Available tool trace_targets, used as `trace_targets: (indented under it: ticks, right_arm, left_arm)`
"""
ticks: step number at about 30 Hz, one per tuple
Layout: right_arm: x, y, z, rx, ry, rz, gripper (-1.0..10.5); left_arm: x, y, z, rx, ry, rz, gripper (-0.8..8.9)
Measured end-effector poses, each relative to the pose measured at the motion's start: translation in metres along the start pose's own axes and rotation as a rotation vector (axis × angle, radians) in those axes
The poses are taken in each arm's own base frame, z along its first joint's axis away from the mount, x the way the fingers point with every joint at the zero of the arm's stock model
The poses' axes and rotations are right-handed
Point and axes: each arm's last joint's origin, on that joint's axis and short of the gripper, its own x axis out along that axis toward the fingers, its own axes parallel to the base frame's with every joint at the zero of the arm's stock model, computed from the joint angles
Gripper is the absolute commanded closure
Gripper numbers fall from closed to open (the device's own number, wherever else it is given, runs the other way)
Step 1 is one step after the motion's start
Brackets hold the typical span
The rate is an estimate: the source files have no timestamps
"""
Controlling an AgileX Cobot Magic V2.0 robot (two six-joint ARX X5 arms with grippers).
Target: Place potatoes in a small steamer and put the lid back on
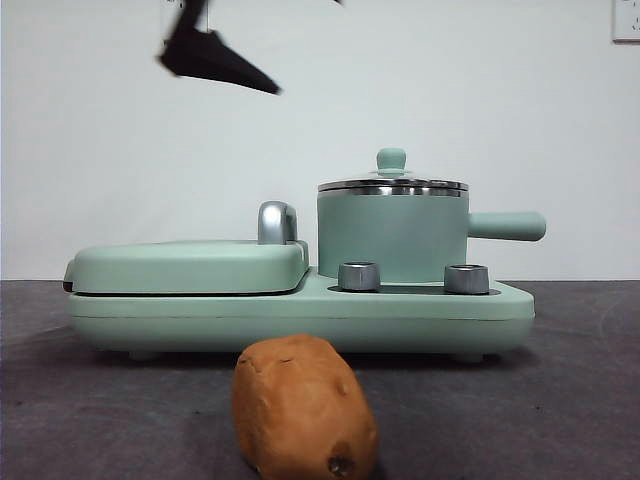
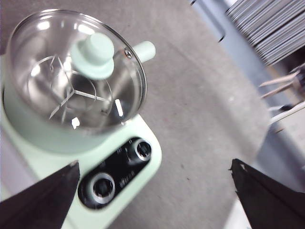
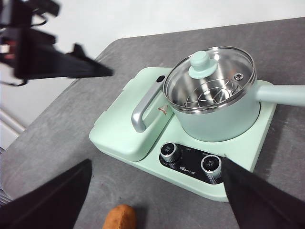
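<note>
A: How are the two black-jawed grippers being held?

B: The left gripper (image 2: 155, 195) is being held high above the pot with its jaws wide apart and nothing between them; in the front view it is being seen as a dark tip (image 1: 215, 55) at about eleven o'clock from the pot. The right gripper (image 3: 157, 200) is being held above the near table edge, jaws likewise spread and empty.

A: And the task's things?

B: The mint-green cylindrical steamer pot with steel rim and stubby side handle (image 1: 392, 235) is being carried on the pale green cooker base (image 1: 300, 315). The round glass lid with steel rim and small green knob (image 3: 209, 76) is being seen seated on the pot, and only a wire rack is being shown inside. The oval orange-brown rough-skinned potato (image 1: 303, 408) is being left on the table, at about six o'clock from the base, apart from it.

A: So progress?

B: Nothing is judged done: the lid is to be lifted, the potato loaded, the lid replaced.

A: Surroundings?

B: A dark grey matte tabletop (image 1: 560, 400) is being used, backed by a plain white wall (image 1: 480, 90).
</note>
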Motion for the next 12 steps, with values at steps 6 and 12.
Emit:
trace_targets:
  ticks: [6,12]
  right_arm:
    - [0.0,0.0,-0.001,0.004,0.004,-0.001,5.1]
    - [0.0,0.0,-0.001,0.004,0.005,0.0,5.1]
  left_arm:
    - [0.053,-0.02,0.023,0.15,0.018,0.119,3.07]
    - [0.093,-0.029,0.032,0.257,-0.005,0.289,3.08]
